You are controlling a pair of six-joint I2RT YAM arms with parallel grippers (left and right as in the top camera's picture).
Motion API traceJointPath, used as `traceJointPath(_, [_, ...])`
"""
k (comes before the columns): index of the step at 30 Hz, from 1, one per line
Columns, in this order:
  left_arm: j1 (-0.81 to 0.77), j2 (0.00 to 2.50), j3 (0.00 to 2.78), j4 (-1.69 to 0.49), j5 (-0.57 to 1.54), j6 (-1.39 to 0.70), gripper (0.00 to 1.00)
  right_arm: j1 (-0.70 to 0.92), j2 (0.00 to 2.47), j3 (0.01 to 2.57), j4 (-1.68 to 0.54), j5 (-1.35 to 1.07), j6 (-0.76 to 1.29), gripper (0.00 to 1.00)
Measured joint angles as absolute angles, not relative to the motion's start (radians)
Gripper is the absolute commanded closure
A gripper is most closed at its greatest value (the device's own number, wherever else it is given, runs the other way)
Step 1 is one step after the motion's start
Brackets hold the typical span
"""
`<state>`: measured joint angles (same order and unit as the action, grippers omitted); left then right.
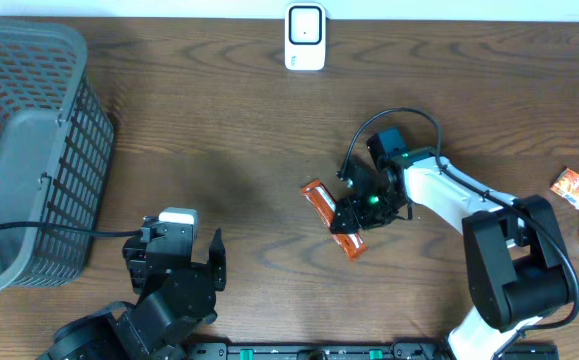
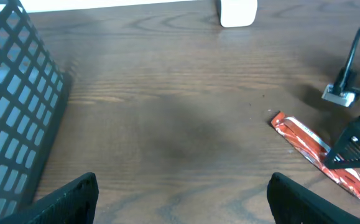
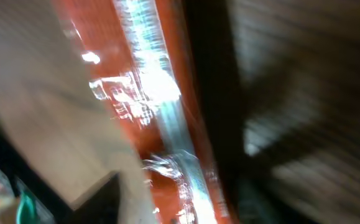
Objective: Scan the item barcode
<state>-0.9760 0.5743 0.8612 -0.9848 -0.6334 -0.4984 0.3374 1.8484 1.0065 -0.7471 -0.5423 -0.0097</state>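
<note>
Wood table [image 1: 219, 120], shiny red-orange packet [image 1: 320, 201] lying flat, right tool [image 1: 355, 214] astride it, grip unclear, left tool [image 2: 183, 208] spread wide, empty.

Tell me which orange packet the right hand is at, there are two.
The long orange-red packet mid-scene, lying diagonally with the right hand over its lower half. The other, a small squarish orange packet, lies far off to the right, with a green-lidded bottle near it.

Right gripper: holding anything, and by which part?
Cannot tell. Right gripper straddles the red foil snack packet near its middle, but a closed grip isn't visible. Left gripper holds nothing.
</note>
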Motion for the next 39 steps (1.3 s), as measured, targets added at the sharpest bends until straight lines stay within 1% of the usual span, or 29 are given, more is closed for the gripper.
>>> traceJointPath(1, [-0.976,0.574,0.861,-0.985,-0.633,-0.498,0.13,0.338,1.853,1.003,-0.748,-0.532,-0.005,0.86])
traceJointPath(2, [-0.976,0.574,0.861,-0.985,-0.633,-0.498,0.13,0.338,1.859,0.997,-0.754,-0.526,0.000,0.95])
traceJointPath(3, [-0.976,0.574,0.861,-0.985,-0.633,-0.498,0.13,0.338,1.864,0.992,-0.758,-0.528,0.002,0.99])
traceJointPath(12, [-0.976,0.574,0.861,-0.985,-0.633,-0.498,0.13,0.340,1.865,0.989,-0.762,-0.525,0.014,0.99])
traceJointPath(18, [-0.976,0.574,0.861,-0.985,-0.633,-0.498,0.13,0.358,1.839,0.995,-0.770,-0.447,0.030,0.99])
traceJointPath(23, [-0.976,0.574,0.861,-0.985,-0.633,-0.498,0.13,0.356,1.766,1.004,-0.797,-0.268,0.012,0.99])
traceJointPath(27, [-0.976,0.574,0.861,-0.985,-0.633,-0.498,0.13,0.356,1.680,1.033,-0.855,-0.189,-0.020,0.99])
traceJointPath(33, [-0.976,0.574,0.861,-0.985,-0.633,-0.498,0.13,0.363,1.507,1.081,-0.905,-0.178,-0.071,0.99])
traceJointPath(39, [-0.976,0.574,0.861,-0.985,-0.633,-0.498,0.13,0.417,1.385,1.082,-0.962,-0.188,-0.104,0.99])
